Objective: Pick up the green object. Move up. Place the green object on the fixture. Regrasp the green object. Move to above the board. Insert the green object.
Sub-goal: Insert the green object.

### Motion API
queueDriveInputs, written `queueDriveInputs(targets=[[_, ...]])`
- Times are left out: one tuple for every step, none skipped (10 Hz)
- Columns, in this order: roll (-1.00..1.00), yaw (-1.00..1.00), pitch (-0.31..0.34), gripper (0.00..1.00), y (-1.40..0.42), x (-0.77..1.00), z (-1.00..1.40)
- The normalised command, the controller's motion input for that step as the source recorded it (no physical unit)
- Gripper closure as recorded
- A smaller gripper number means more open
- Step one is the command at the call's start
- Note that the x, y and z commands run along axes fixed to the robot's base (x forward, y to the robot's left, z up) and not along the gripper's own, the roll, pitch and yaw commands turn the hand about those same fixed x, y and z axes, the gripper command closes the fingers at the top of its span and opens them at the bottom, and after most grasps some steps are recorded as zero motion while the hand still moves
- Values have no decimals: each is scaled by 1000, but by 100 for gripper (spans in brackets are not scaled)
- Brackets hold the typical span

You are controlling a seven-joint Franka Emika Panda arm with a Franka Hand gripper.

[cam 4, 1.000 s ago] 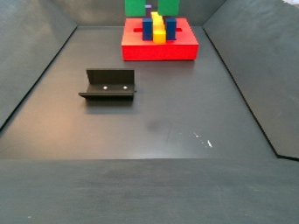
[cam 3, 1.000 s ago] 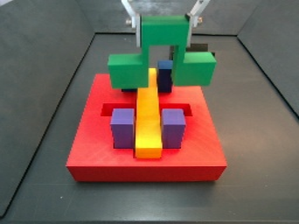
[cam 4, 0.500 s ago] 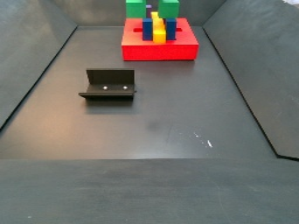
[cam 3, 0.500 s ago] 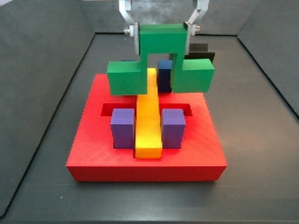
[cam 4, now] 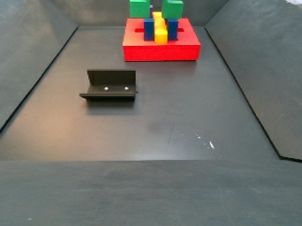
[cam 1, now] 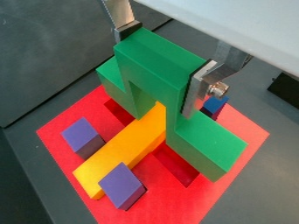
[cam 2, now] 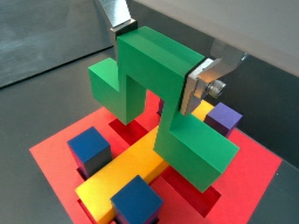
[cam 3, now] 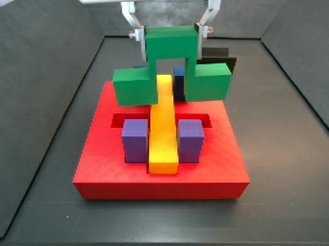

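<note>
My gripper is shut on the raised middle cube of the green object, holding it straddling the yellow bar over the far part of the red board. Both wrist views show the fingers clamped on the green object, its two side cubes hanging either side of the bar. Purple blocks flank the bar. In a side view the green object shows at the far end above the board. The fixture stands apart on the floor.
Dark walls enclose the grey floor. A dark block lies behind the board. A blue block sits on the board's far side, by the green object.
The gripper and green object have barely moved over the board's far end. The fixture and board have not moved.
</note>
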Motion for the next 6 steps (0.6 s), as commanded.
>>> queueDriveInputs(targets=[[196,11,0,100,-34,0,-89],[257,0,0,100,-86,0,-140],[270,0,-30,100,-86,0,-229],[213,0,-50,100,-51,0,-200],[107,0,-37,100,0,0,-111],[37,0,-47,100,0,-3,-83]])
